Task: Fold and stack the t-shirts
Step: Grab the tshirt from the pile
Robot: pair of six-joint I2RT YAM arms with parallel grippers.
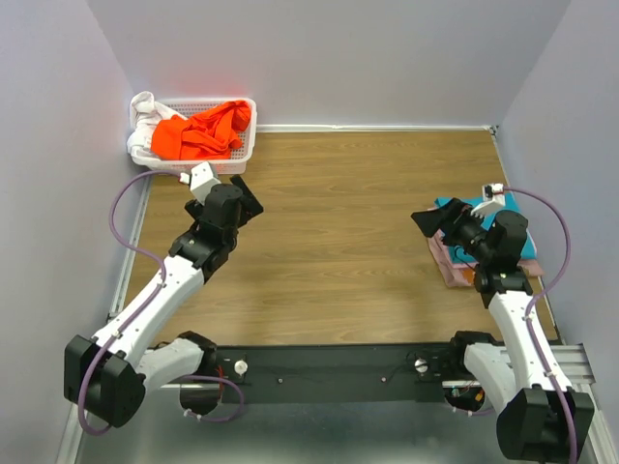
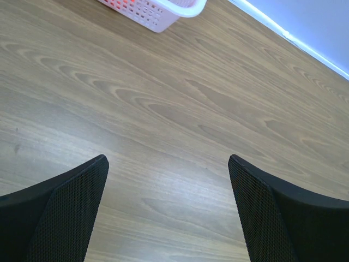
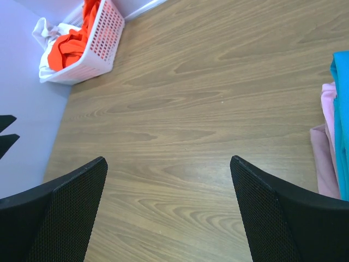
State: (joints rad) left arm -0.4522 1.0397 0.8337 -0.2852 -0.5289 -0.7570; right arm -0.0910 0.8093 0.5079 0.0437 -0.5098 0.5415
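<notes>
A white basket (image 1: pixel 250 124) in the tabletop's (image 1: pixel 338 251) far-left corner holds a crumpled orange t-shirt (image 1: pixel 198 133) and white cloth (image 1: pixel 145 108), a teal t-shirt (image 1: pixel 451 204) lies on a pink t-shirt (image 1: pixel 445 257) at right, and the left fingers (image 2: pixel 60 213) and right fingers (image 3: pixel 283 213) are spread, empty

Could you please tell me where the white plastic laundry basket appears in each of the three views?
Top external: the white plastic laundry basket sits upper left, in the far left corner.
Left wrist: the basket's corner pokes in at the top edge, left of centre.
Right wrist: basket upper left, side wall showing.
Shared landmark: the white strip along the back wall's foot.
</notes>
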